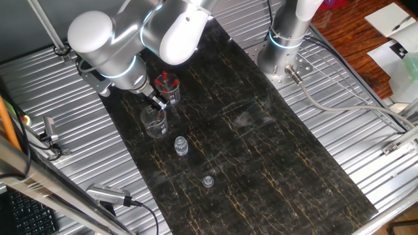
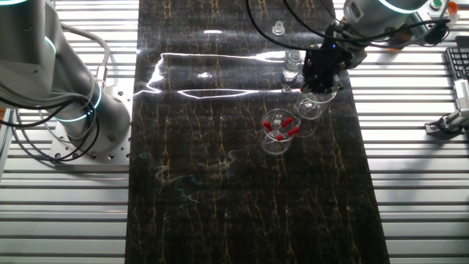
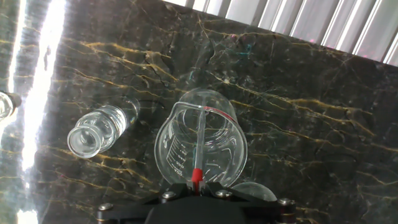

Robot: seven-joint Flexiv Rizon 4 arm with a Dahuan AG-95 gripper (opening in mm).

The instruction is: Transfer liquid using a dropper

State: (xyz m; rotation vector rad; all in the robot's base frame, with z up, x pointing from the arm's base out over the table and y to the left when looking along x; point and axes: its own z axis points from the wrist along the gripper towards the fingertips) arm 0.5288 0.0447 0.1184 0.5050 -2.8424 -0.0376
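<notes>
My gripper is shut on the red bulb end of the dropper, a slim clear tube. The tube points down into an empty clear beaker with printed marks, directly below the fingers. In one fixed view the gripper hangs just above this beaker. The other fixed view shows the gripper over the same beaker. The dropper is thin but can be made out in one fixed view.
A second small beaker with red-topped droppers stands beside the empty one. A ribbed clear vial stands close by, and a small clear cap lies beyond it. A second arm's base stands at the mat's edge.
</notes>
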